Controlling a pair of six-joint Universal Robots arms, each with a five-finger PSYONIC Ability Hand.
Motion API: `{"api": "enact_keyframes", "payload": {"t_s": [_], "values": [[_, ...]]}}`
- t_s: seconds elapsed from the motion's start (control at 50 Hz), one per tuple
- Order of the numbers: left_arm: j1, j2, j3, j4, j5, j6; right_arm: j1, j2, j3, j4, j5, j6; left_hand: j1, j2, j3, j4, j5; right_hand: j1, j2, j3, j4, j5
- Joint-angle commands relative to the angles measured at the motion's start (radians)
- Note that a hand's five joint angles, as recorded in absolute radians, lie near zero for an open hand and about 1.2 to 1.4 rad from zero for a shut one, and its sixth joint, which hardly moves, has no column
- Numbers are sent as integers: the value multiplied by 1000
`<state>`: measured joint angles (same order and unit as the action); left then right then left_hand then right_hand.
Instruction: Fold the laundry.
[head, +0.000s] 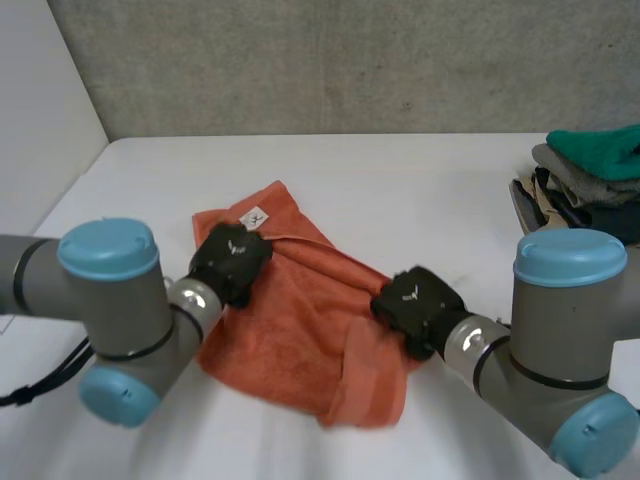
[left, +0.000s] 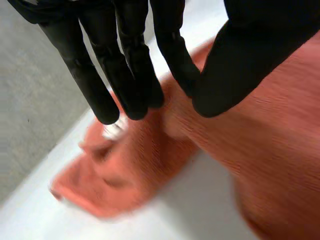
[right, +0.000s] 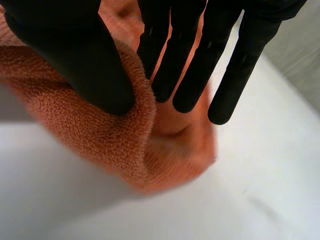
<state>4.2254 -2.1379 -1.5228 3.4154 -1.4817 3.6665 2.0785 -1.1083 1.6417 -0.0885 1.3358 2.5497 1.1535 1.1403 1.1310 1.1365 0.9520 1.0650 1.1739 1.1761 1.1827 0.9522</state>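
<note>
An orange towel (head: 300, 330) lies rumpled on the white table (head: 420, 180), with a white tag (head: 256, 216) near its far corner. My left hand (head: 230, 262) is at the towel's far left edge, close to the tag. In the left wrist view, a ridge of towel (left: 270, 165) rises between the thumb and straight fingers (left: 125, 75), which pinch it. My right hand (head: 415, 305) is at the towel's right edge. In the right wrist view, its thumb (right: 75, 55) presses a fold of towel (right: 100, 135) against the fingers.
A pile of other clothes (head: 590, 175), green on top, sits at the table's far right edge. A grey wall runs behind the table. Bare table surface lies beyond the towel and in front of it.
</note>
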Motion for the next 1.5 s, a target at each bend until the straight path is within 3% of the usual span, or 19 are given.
{"api": "enact_keyframes", "payload": {"t_s": [0.02,0.16,0.2,0.26,0.32,0.38,0.4,0.54,0.66,0.76,0.8,0.88,0.9,1.06,1.14,1.16,1.24,1.38,1.5], "values": [[25,-5,283,22,21,3,25,1,-157,-177,43,20,243,256,265,260,270,331,222,220,214,270],[51,196,357,148,-9,-126,-26,-56,-352,-321,115,156,243,256,265,260,270,331,222,220,214,270],[53,233,336,153,-20,-170,-25,-70,-352,-297,92,197,243,256,265,260,270,331,222,220,214,270],[57,280,224,70,-14,-250,-29,-99,-297,-171,-13,224,185,198,207,202,212,331,222,220,214,270],[59,291,120,-4,24,-295,-35,-123,-240,-102,-85,210,-515,-502,-492,-498,-488,331,222,220,214,270],[71,270,34,-24,89,-330,-40,-201,-174,-102,-170,198,-971,-957,-948,-954,-944,331,222,220,214,270],[74,259,26,-15,102,-338,-41,-214,-165,-109,-182,201,-979,-966,-956,-962,-952,331,222,220,214,270],[87,95,52,-13,158,-398,-40,-337,-135,-119,-294,262,-979,-966,-956,-962,-952,331,222,220,214,270],[59,-37,131,-44,175,-395,-47,-465,-106,-88,-461,386,-979,-966,-956,-962,-952,331,222,220,214,270],[22,-99,185,-73,189,-398,-70,-541,-80,-97,-547,478,-979,-966,-956,-962,-952,331,222,220,214,270],[-5,-117,202,-102,199,-392,-90,-556,-85,-106,-543,527,-836,-823,-814,-819,-809,331,222,220,214,270],[-1,-122,239,-114,189,-362,-126,-493,-94,-128,-529,564,126,140,149,143,153,331,222,220,214,270],[8,-116,249,-110,181,-353,-136,-475,-97,-129,-527,560,242,255,264,259,269,331,222,220,214,270],[70,38,371,51,74,-312,-167,-197,-255,19,-459,325,243,256,265,260,270,331,222,220,214,270],[80,104,427,192,90,-321,-152,-90,-451,93,-325,163,243,256,265,260,270,331,222,220,214,270],[79,127,449,233,90,-325,-135,-67,-532,82,-252,140,243,256,265,260,270,331,222,220,214,270],[77,189,461,266,60,-324,-106,-33,-667,-40,-130,139,243,256,265,260,270,331,222,220,214,270],[68,312,264,182,-66,-312,-123,-67,-544,-348,-196,237,243,256,265,260,270,331,222,220,214,270],[18,351,-40,123,-51,-309,-166,-70,-335,-338,-362,267,243,256,265,260,270,331,222,220,214,270]]}}
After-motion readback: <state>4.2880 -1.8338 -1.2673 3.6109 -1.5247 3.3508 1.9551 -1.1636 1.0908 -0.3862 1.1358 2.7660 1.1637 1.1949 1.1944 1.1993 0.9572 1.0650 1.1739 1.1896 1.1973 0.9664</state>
